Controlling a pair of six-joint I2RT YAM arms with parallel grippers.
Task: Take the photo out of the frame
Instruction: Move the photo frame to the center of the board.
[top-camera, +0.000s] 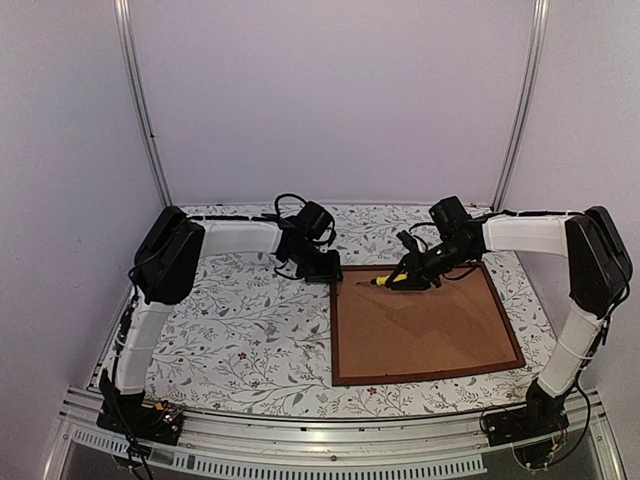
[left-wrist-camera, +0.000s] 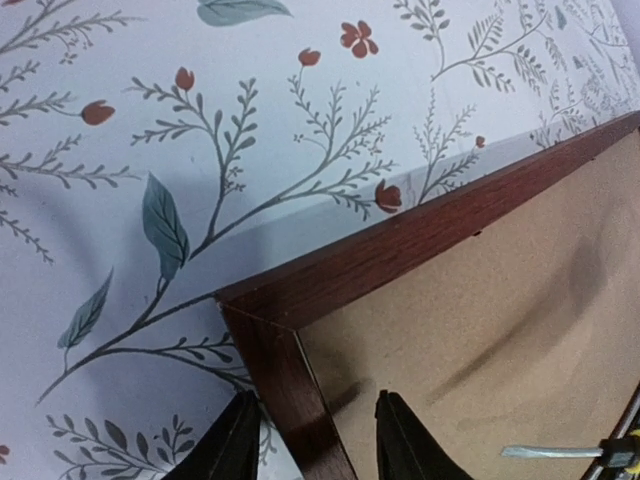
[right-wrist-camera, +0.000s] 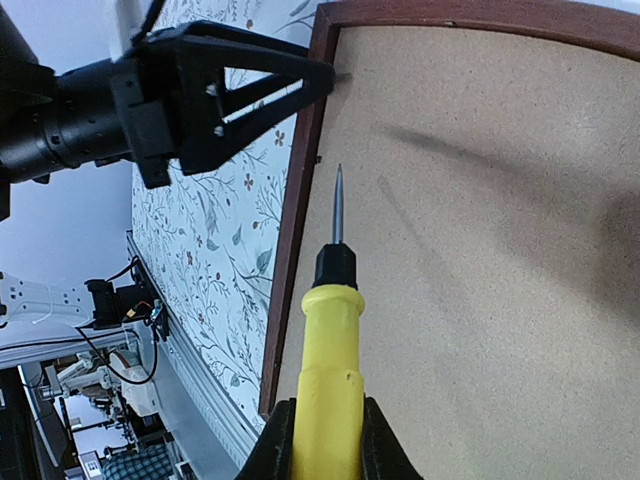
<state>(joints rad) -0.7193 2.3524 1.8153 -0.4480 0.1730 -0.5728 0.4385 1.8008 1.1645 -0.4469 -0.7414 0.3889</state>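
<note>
The dark reddish-brown frame (top-camera: 425, 376) lies face down on the flowered table, its brown backing board (top-camera: 425, 325) facing up. The photo is hidden beneath the board. My left gripper (top-camera: 330, 272) is at the frame's far left corner. It stands open (left-wrist-camera: 318, 440), its fingers astride the frame's left rail (left-wrist-camera: 290, 390) without pinching it. My right gripper (right-wrist-camera: 328, 430) is shut on a yellow-handled screwdriver (right-wrist-camera: 330, 360). The metal tip hovers over the backing board (right-wrist-camera: 480, 250), pointing toward the left rail (right-wrist-camera: 295, 230) near that same corner.
A flowered cloth (top-camera: 240, 330) covers the table left of the frame. Metal uprights (top-camera: 140, 100) and pale walls close in the back and sides. An aluminium rail (top-camera: 320, 440) runs along the near edge between the arm bases.
</note>
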